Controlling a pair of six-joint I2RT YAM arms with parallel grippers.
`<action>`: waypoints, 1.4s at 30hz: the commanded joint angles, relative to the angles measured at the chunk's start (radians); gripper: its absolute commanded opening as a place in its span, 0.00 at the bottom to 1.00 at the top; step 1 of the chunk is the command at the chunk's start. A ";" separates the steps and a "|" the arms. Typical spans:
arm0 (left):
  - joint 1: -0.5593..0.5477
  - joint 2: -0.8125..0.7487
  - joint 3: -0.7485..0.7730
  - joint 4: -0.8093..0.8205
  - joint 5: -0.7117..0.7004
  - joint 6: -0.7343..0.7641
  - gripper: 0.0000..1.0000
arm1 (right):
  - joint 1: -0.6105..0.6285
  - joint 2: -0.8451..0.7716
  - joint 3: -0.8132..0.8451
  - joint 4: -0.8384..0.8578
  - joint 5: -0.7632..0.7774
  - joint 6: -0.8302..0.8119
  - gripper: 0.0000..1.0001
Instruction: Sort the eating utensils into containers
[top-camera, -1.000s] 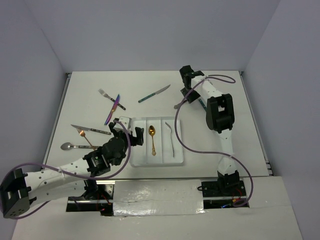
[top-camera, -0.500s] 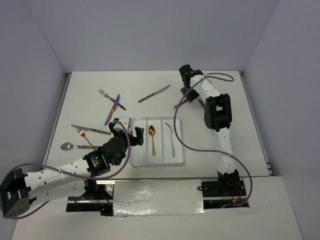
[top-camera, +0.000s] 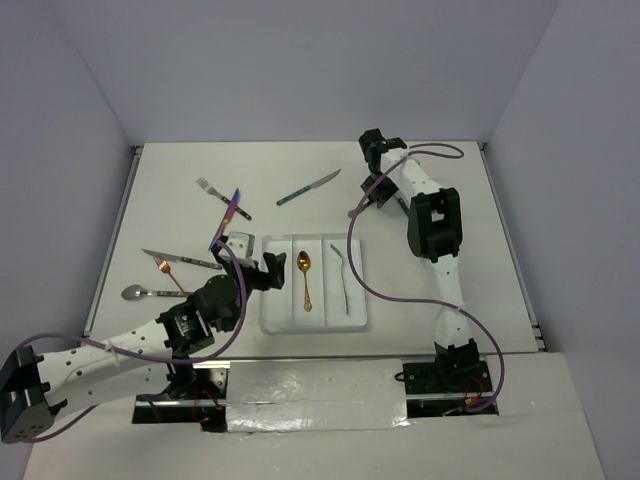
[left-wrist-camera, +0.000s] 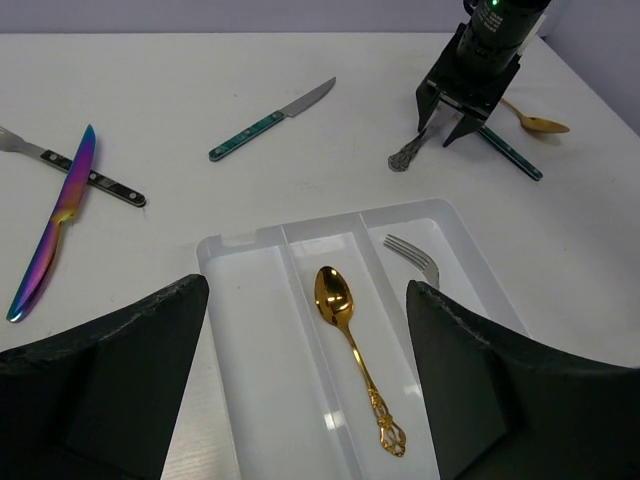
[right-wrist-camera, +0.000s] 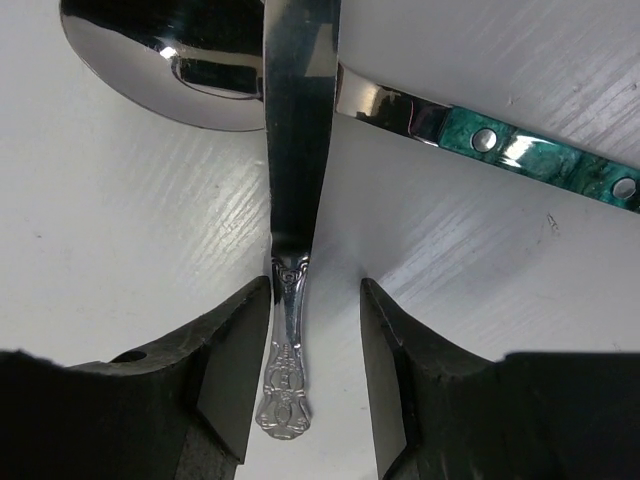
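By the near edge of the bench, the left tool (left-wrist-camera: 306, 290) hovered with its jaws wide apart and nothing between them, over the far left part of the white rectangular plastic tray (left-wrist-camera: 250, 330). The tray's left compartment was bare. Its middle one held a gold spoon with a scrolled handle (left-wrist-camera: 345, 335), and its right one a plain silver fork (left-wrist-camera: 410, 255). By my reckoning, then, only two pieces were sorted and most of the work was left. Toward the left edge lay a silver spoon with a dark-banded handle (top-camera: 133, 292), a slim copper fork (top-camera: 172, 277) and a silver knife with a dark handle (top-camera: 180, 260). Farther back, an iridescent purple knife (left-wrist-camera: 55, 225) lay across a silver fork with a black riveted handle (left-wrist-camera: 80, 170). A teal-handled silver knife (left-wrist-camera: 268, 123) lay alone near the middle of the far half. Near the far edge, right of centre, the right tool (right-wrist-camera: 312, 295) stood low over the bench. Its jaws were set narrow on either side of an ornate silver utensil handle (right-wrist-camera: 285, 390) but not closed on it. That piece rested across a teal-handled silver spoon (right-wrist-camera: 500, 140), and a second, plain gold spoon (left-wrist-camera: 540, 125) lay just beyond. That left nine pieces loose on the bench, and the ornate silver one looked like the next to go.
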 joint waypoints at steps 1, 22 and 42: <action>-0.002 -0.034 0.009 0.031 0.002 -0.009 0.93 | -0.004 0.013 0.038 -0.066 0.000 -0.009 0.49; -0.002 -0.103 -0.012 0.025 -0.002 -0.023 0.93 | -0.011 -0.029 -0.045 -0.028 -0.003 -0.034 0.20; -0.002 -0.084 -0.009 0.027 -0.024 -0.014 0.93 | -0.045 -0.285 -0.314 0.308 0.006 -0.284 0.00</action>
